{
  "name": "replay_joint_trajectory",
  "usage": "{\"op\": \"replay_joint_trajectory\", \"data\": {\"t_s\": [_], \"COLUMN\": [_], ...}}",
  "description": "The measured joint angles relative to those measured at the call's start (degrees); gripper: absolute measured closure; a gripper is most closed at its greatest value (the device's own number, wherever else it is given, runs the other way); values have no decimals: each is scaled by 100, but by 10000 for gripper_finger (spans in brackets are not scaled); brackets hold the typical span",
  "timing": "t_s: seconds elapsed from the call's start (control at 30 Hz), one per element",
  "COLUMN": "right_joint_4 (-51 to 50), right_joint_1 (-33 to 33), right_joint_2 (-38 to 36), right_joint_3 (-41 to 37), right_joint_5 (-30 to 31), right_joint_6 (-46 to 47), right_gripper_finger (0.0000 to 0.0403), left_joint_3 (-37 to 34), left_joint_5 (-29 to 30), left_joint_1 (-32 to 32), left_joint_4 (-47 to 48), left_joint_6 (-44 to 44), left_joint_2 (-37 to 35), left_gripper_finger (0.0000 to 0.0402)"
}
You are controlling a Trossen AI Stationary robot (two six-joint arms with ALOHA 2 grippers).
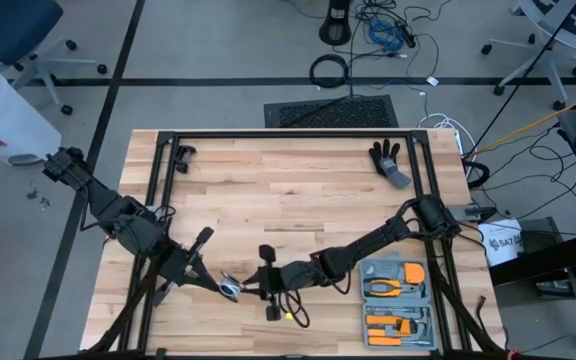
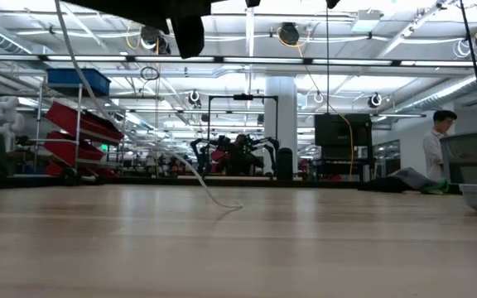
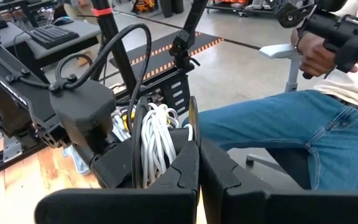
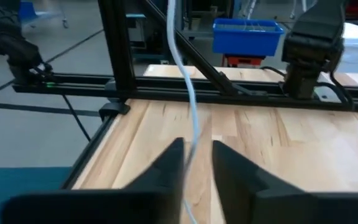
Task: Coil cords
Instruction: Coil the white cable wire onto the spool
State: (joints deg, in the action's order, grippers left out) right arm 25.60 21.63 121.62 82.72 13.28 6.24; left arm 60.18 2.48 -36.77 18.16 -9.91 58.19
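Note:
The black reel [image 3: 135, 143] shows edge-on in the left wrist view, with several turns of white cord [image 3: 157, 140] wound between its two discs. My left gripper [image 3: 199, 177] is shut on it near the table's near edge [image 1: 223, 285]. From the reel the cord runs through the narrow gap of my right gripper [image 4: 196, 155], which is open just right of the reel [image 1: 258, 285]. The cord [image 4: 182, 68] then slopes away, and a stretch of it [image 2: 214, 197] reaches the tabletop. My left gripper pinches the rim of one reel disc [image 3: 192, 124] between its two fingers, with that thin disc edge-on between them. The reel stands on edge, with the wound cord beside the fingers. My right gripper: the cord [image 4: 194, 140] runs between the fingers; I cannot tell whether it touches them.
An open tool case with orange-handled pliers [image 1: 398, 295] lies at the near right. A black glove [image 1: 388, 160] lies at the far right. Black frame rails [image 1: 278, 135] border the table. Dark wires [image 1: 288, 312] hang from my right arm near the front edge. A seated person in jeans [image 3: 291, 134] is at the table's near side.

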Motion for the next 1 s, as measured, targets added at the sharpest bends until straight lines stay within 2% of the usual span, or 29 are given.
{"op": "replay_joint_trajectory", "data": {"t_s": [0.07,0.13,0.33,0.63,0.8,1.0], "right_joint_4": [-9,-23,-216,-1469,-1550,-1652], "right_joint_1": [-9,-20,-18,259,618,836], "right_joint_2": [-2,-2,-82,-1004,-1429,-1604], "right_joint_3": [0,0,0,2,4,205], "right_joint_5": [-132,-328,-748,-865,-183,515], "right_joint_6": [-28,-89,-73,-241,-615,-1004], "right_gripper_finger": [377,395,401,402,402,403], "left_joint_3": [0,0,0,0,-2,-35], "left_joint_5": [0,0,2,69,155,157], "left_joint_1": [0,0,0,0,0,0], "left_joint_4": [-10,-9,23,524,672,618], "left_joint_6": [0,0,0,59,61,210], "left_joint_2": [0,0,0,0,0,5], "left_gripper_finger": [400,400,400,400,400,400]}}
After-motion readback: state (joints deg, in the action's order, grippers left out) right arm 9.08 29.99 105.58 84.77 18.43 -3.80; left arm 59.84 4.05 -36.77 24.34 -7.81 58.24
